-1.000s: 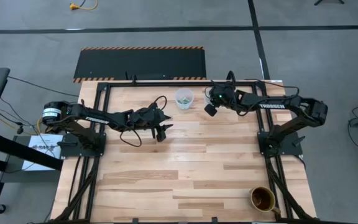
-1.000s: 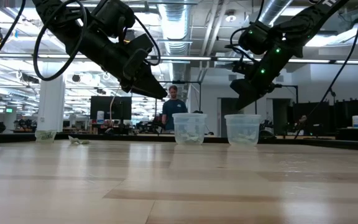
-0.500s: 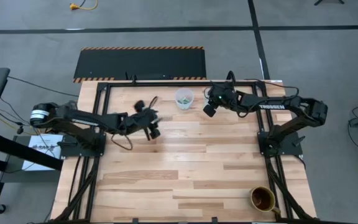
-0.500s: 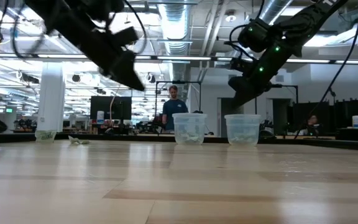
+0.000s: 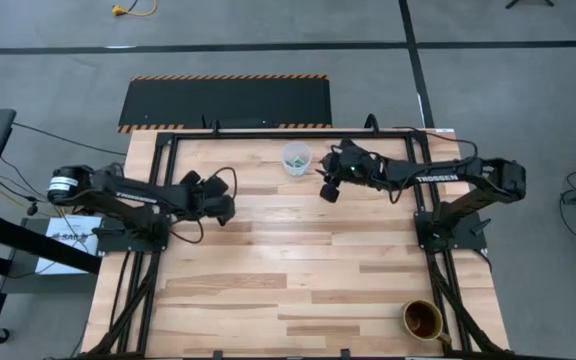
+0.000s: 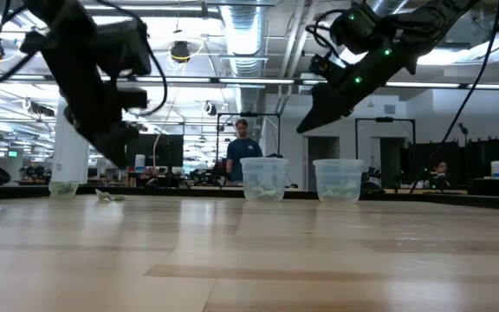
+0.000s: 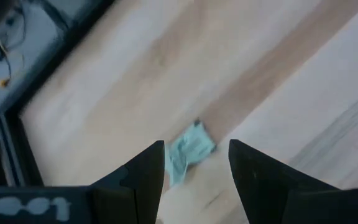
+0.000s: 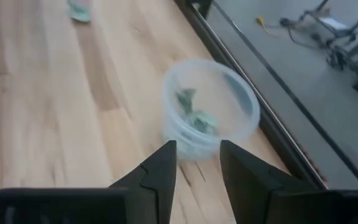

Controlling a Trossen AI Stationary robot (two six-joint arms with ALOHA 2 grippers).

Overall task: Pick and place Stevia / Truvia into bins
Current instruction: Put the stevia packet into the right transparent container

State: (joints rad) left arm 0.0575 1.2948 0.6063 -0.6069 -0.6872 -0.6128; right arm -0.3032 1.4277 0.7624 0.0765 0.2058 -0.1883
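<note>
Packet [image 7: 190,149] shows only between left gripper's [image 7: 196,163] parted, empty fingers; right gripper [image 8: 197,163] parted.

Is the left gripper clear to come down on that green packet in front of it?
Probably yes. The left gripper hangs above the packet with its fingers open and spread to either side of it. The packet lies flat on bare table, with nothing beside it.

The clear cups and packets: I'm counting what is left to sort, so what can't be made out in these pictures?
- Second clear cup: in the high view, hidden under the right arm's gripper.
- Packets inside the first clear cup: blurred in the right wrist view, uncountable.
- Packet ahead of the left gripper: blurred, possibly more than one.
- Packets at the table's far side: too small in the low view.
</note>
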